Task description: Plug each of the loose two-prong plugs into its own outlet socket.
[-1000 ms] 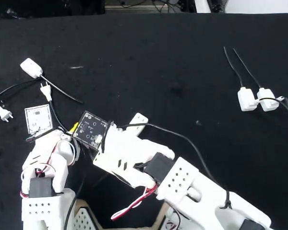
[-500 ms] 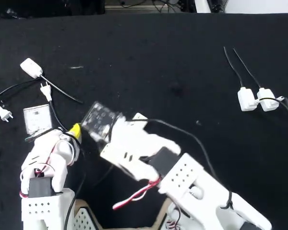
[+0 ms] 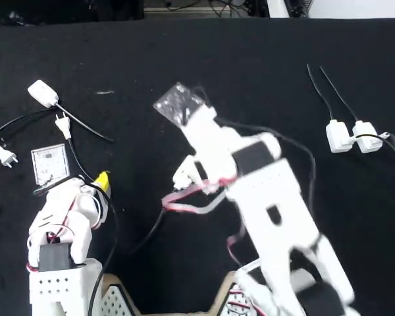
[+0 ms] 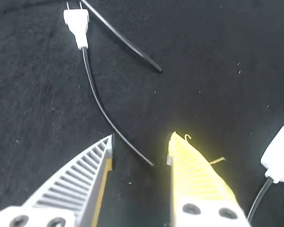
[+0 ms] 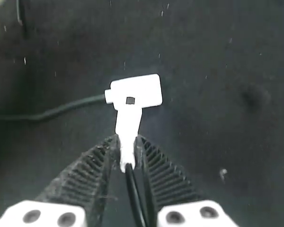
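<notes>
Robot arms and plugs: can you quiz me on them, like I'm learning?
1. True or false: the left gripper is shut on a plug.
2. What does the right gripper hold? A, a white plug; B, a spoon; C, nothing.
3. Fill in: the left gripper has a grey finger; its other finger is ____.
Key: 1 false, it is open; 2 A; 3 yellow.

i count two loose plugs (image 3: pixel 64 124) lying on the table (image 3: pixel 250 52), plus a third plug (image 5: pixel 128 124) pinched in my right claw (image 5: pixel 127 140). there are four white socket blocks (image 3: pixel 43 93) and two square plates (image 3: pixel 51 163).
</notes>
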{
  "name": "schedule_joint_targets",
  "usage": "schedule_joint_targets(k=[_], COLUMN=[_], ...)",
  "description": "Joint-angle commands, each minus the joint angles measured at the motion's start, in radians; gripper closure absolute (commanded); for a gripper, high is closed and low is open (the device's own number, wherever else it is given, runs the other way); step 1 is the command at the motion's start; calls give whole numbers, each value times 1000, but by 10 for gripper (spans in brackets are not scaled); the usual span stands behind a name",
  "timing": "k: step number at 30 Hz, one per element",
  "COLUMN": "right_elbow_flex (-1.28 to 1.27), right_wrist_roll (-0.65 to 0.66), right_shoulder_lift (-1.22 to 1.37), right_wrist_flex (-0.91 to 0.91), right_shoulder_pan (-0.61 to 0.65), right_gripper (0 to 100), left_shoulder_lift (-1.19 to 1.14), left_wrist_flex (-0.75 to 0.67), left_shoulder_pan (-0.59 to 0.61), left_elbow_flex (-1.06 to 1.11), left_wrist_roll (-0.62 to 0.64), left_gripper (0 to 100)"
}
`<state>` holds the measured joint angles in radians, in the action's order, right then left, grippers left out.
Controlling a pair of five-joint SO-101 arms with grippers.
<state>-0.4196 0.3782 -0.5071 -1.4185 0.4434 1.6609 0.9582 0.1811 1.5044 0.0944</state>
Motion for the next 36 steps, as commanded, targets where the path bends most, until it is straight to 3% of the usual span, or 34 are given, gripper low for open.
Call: schedule_joint_targets(k=[1,4,14,33,36], right_elbow_flex=[300,432,812,866,866], right_wrist_roll=[101,163,161,132,196], right_shoulder_lift=[262,430,800,961,961], right_wrist_flex=[-155,-196,-342,-344,-342], right_shoulder_pan=[-32,-55,-110,-107,-104], right_gripper=[988,988,988,988,988], left_shoulder_lift=[11,11,11,11,11], left_wrist_flex=[26,32,40,40,40], left_shoulder_pan=[7,7,7,7,7], left_elbow_flex=[-15,-13,-16,-13,-13], left_wrist_roll=[-2,0,5,5,5], left_gripper=[805,805,805,805,805])
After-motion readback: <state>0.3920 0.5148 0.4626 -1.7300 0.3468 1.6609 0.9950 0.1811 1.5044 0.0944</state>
